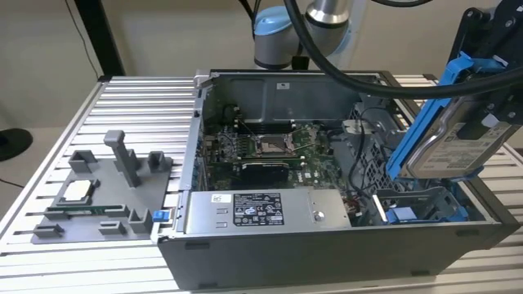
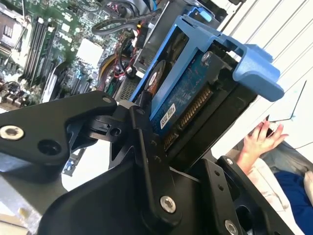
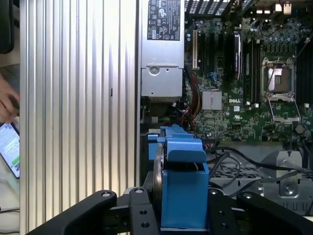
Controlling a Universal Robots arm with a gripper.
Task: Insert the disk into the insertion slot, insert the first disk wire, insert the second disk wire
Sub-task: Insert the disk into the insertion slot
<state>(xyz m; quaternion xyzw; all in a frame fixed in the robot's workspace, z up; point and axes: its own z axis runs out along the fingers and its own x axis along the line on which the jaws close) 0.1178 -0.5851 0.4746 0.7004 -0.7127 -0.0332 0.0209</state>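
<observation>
While the grey plastic parts tray (image 1: 98, 202) sits idle at the exterior view's left | open grey metal computer case (image 1: 327, 257) in the middle | blue-railed grey metal bay, the insertion slot (image 1: 425, 196), nothing seated yet | silver blue-bracketed hard drive, the disk (image 1: 457, 138), tilted just above it, black gripper (image 3: 182, 208) clamped on it | imo: square bracket to rails, avoid loose cables (image 1: 359, 174)

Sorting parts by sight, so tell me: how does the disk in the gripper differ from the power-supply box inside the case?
Pose: the disk stands tilted on edge above the case, clamped in the gripper; the power-supply box lies flat in the case. Label: the disk's is white, the power-supply box's black. Frame: a blue bracket wraps the disk; the power-supply box has none. Both are rectangular metal units.
</observation>
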